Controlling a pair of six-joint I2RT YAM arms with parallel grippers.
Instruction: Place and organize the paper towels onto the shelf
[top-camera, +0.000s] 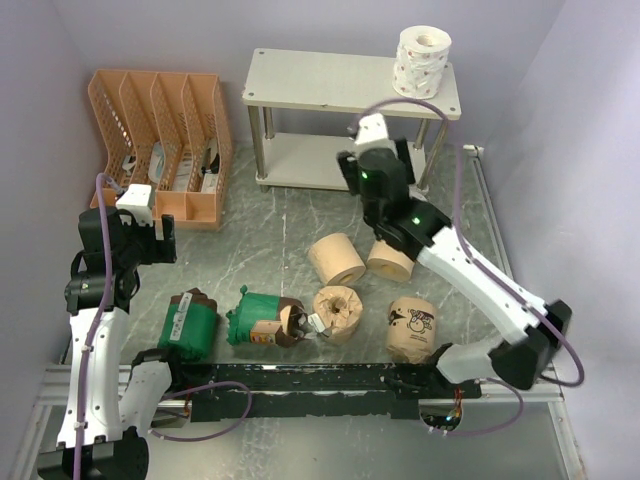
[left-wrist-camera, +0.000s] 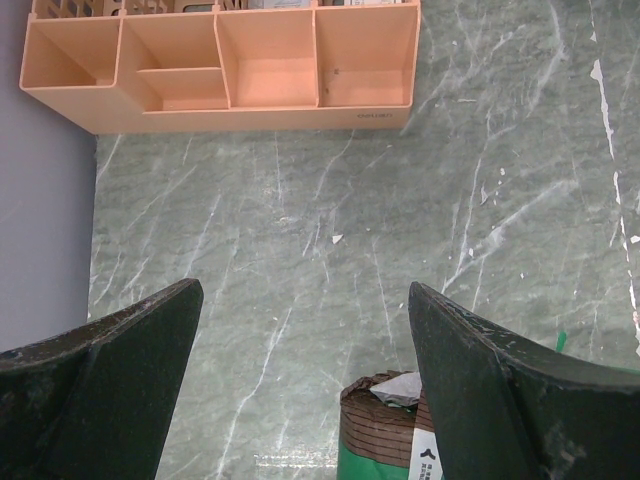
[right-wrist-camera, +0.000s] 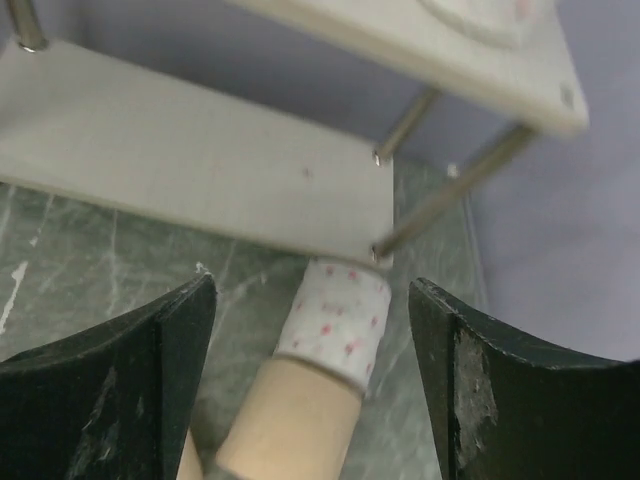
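Right pincer (right-wrist-camera: 311, 300) gaped wide and empty before the shelf (top-camera: 330, 82); left pincer (left-wrist-camera: 305, 295) stood just as wide and empty over the tabletop (left-wrist-camera: 400, 220).
Beyond the right fingers (right-wrist-camera: 120, 380) sat a white red-specked roll (right-wrist-camera: 335, 325), end to end with a tan roll (right-wrist-camera: 285, 425), just off the lower board's front corner. Another specked roll (top-camera: 422, 60) stood on the top board's right end. Under the left pincer showed a green-wrapped roll (left-wrist-camera: 385, 445), with an orange organizer (left-wrist-camera: 220, 70) beyond it. Mid-tabletop lay two further tan rolls (top-camera: 337, 260), a cartoon-print brown roll (top-camera: 412, 328) and a second green-wrapped roll (top-camera: 258, 320).
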